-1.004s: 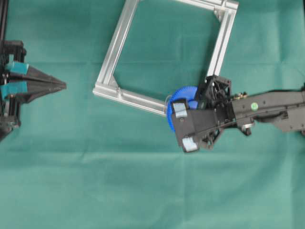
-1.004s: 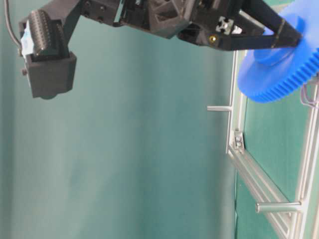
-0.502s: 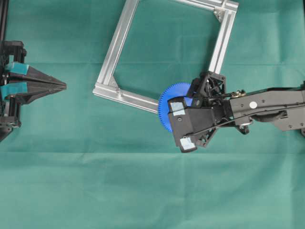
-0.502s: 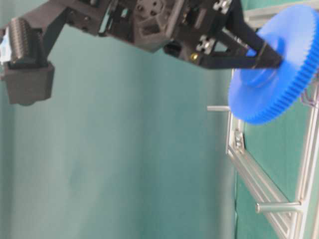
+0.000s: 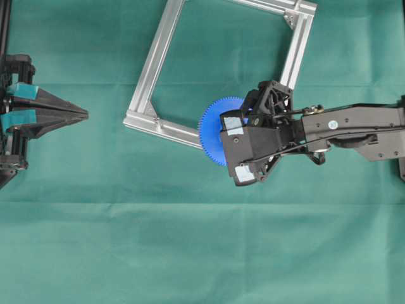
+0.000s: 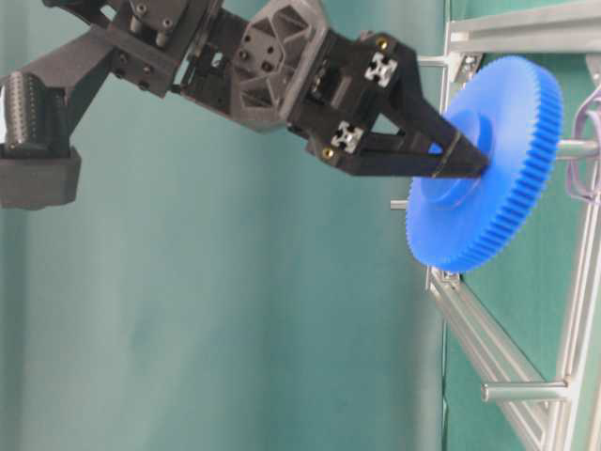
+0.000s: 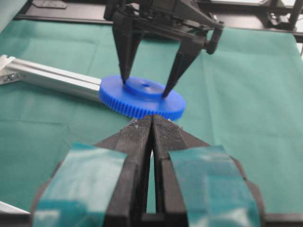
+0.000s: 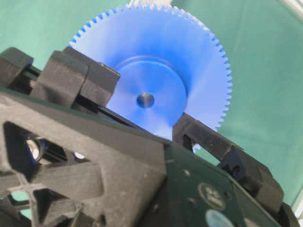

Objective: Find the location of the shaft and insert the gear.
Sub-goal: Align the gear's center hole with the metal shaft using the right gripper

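Note:
The bright-blue gear (image 5: 209,130) lies flat over the lower corner of the aluminium frame (image 5: 152,63). My right gripper (image 6: 465,162) is shut on its raised hub (image 8: 142,78), one finger on each side. In the table-level view the grey shaft (image 6: 577,148) sticks out from the frame rail and meets the gear's far face at its centre, with thin wire loops (image 6: 590,141) around it. How far it enters the centre hole (image 8: 145,100) I cannot tell. My left gripper (image 5: 82,114) rests at the left edge, shut and empty, pointing at the gear (image 7: 142,100).
Green cloth covers the table. The frame's long rail (image 7: 57,78) runs left from under the gear. Short metal pegs (image 6: 521,388) stick out from the frame rail (image 6: 488,343) lower in the table-level view. The right arm (image 5: 354,126) reaches in from the right edge.
My right gripper has carried the gear to the left in the overhead view. In the table-level view the gear has come down until its centre lines up with the shaft. The left arm has not moved.

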Tool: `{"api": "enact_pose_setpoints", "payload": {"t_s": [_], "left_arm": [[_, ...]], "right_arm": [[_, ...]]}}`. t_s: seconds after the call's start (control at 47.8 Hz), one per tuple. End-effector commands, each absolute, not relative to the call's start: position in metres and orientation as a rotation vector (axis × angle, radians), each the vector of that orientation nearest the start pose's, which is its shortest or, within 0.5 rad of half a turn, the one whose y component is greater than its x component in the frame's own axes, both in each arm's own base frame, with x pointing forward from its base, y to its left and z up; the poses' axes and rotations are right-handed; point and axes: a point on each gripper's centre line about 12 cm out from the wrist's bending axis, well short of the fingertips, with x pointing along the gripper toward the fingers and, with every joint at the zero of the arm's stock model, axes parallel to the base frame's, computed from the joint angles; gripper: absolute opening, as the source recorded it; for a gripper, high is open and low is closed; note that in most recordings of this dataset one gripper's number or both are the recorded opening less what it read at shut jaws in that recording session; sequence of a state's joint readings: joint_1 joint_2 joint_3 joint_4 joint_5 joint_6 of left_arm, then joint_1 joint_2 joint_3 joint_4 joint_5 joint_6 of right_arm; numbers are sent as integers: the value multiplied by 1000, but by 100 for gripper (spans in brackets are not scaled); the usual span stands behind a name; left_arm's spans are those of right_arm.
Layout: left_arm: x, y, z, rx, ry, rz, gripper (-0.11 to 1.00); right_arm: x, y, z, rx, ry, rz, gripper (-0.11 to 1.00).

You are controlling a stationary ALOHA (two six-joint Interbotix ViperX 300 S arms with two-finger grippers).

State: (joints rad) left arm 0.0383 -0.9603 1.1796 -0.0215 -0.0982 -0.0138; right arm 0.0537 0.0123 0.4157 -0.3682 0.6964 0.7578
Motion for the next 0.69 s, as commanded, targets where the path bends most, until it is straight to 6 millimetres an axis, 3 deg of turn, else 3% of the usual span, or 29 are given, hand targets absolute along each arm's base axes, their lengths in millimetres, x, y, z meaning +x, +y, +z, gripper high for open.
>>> {"api": "enact_pose_setpoints", "payload": {"t_s": [0.0, 0.356, 0.669], "left_arm": [[201, 8, 273, -40, 110, 44, 1], [201, 8, 273, -40, 111, 44, 1], [201, 8, 272, -40, 117, 44, 1]], "right_arm": [[398, -8, 215, 273, 960, -395, 68], [402, -5, 201, 282, 981, -393, 69], [400, 16, 199, 282, 999, -354, 69]]}}
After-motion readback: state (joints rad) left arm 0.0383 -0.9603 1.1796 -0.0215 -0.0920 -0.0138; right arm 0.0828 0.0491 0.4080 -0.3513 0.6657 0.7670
